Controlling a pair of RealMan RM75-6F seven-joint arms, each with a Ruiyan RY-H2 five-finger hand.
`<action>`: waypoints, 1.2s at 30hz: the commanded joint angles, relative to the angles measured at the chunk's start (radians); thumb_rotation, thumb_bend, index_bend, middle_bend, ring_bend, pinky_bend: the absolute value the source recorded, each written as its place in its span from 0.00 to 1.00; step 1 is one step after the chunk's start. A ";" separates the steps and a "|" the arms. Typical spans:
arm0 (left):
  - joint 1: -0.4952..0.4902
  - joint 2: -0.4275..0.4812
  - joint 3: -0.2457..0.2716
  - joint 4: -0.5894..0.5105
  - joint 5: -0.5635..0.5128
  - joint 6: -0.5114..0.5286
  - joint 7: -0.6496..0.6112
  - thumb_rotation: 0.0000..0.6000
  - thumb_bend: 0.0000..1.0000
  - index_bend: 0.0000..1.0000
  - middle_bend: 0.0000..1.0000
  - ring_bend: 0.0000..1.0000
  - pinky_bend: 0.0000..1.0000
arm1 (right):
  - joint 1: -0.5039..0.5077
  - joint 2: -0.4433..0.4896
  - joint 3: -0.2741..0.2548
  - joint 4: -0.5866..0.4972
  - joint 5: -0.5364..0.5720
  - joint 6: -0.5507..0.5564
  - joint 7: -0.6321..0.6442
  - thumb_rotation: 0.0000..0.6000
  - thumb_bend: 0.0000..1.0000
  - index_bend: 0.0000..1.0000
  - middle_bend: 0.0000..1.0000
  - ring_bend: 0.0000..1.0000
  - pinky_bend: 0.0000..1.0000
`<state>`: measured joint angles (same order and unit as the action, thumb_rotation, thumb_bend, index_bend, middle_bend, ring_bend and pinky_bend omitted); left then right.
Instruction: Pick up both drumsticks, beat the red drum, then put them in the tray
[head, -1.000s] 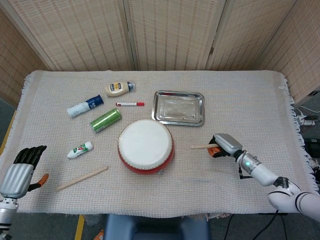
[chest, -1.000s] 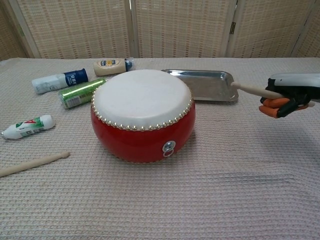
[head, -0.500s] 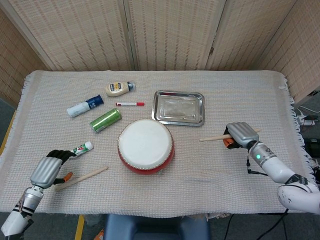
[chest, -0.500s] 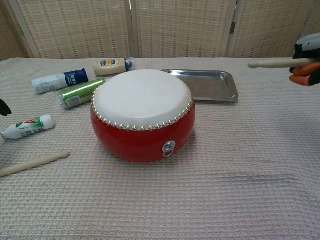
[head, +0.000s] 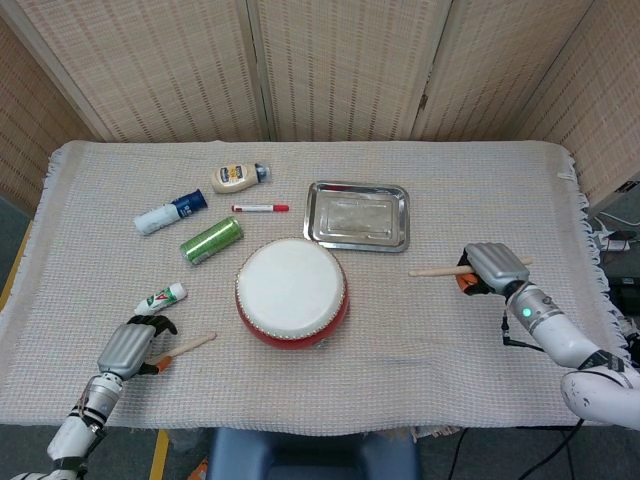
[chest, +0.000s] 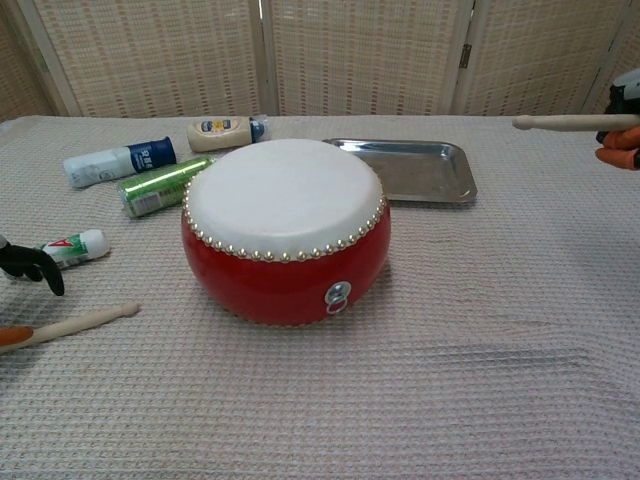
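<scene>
The red drum with its white skin stands mid-table, and the steel tray lies just behind it. My right hand grips one drumstick to the right of the drum; the stick is held level above the cloth with its tip pointing left at the drum. In the chest view this drumstick shows at the right edge. The second drumstick lies on the cloth at the front left. My left hand hovers over its near end, with dark fingertips spread above the stick.
At the back left lie a green can, a white and blue bottle, a mayonnaise bottle and a red marker. A small white tube lies just beyond my left hand. The table's front edge is close to that hand.
My left hand moved right from the table's front-left corner onto the lying drumstick's end. My right hand lifted its stick and drew it to the right.
</scene>
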<state>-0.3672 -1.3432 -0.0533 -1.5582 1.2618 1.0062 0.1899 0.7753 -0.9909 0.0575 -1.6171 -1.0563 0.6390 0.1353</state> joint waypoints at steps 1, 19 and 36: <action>-0.016 -0.016 -0.007 -0.027 -0.071 -0.031 0.054 1.00 0.33 0.37 0.26 0.22 0.19 | -0.011 -0.002 0.008 0.009 -0.018 -0.005 0.018 1.00 1.00 1.00 1.00 1.00 1.00; -0.027 -0.089 0.002 -0.007 -0.159 0.005 0.107 1.00 0.35 0.47 0.24 0.22 0.19 | -0.064 0.015 0.066 0.032 -0.152 -0.052 0.233 1.00 1.00 1.00 1.00 1.00 1.00; -0.015 -0.112 0.040 0.038 -0.060 0.056 0.075 1.00 0.45 0.55 0.29 0.22 0.20 | -0.088 0.020 0.082 0.045 -0.220 -0.040 0.311 1.00 1.00 1.00 1.00 1.00 1.00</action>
<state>-0.3873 -1.4544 -0.0169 -1.5217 1.1823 1.0495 0.2810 0.6892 -0.9722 0.1385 -1.5716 -1.2742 0.5966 0.4438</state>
